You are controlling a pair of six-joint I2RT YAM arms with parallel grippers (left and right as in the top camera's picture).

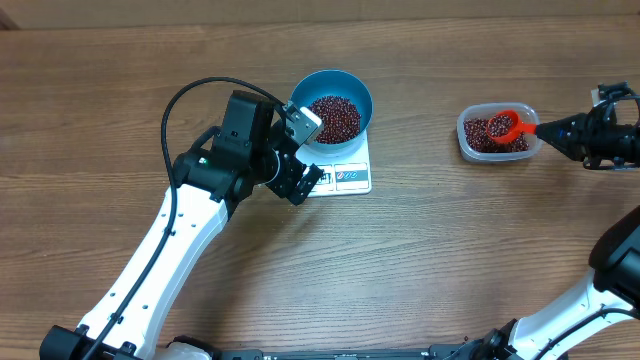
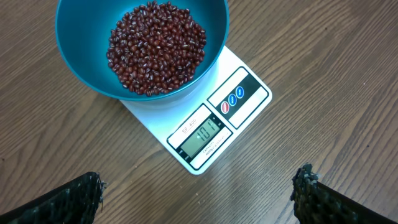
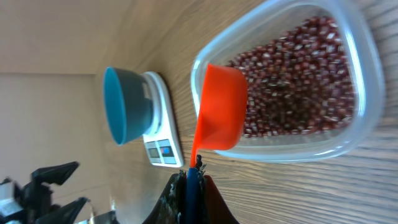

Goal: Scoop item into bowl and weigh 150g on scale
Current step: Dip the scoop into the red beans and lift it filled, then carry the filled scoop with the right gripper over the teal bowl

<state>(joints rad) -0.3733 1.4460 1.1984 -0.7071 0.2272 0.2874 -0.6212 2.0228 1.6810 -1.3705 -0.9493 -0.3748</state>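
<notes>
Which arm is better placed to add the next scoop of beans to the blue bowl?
Right. The right fingers grip the orange scoop at the clear tub of beans; the left fingers are open and empty near the scale.

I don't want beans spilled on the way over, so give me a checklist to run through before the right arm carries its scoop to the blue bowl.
1. Blue bowl seated on the scale: ok.
2. Right gripper, jaws shut on the scoop handle: ok.
3. Scoop loaded with beans from the tub: ok.
4. Left gripper, jaws open, clear of the bowl: ok.
5. Scale display reading: ok, digits readable.
</notes>
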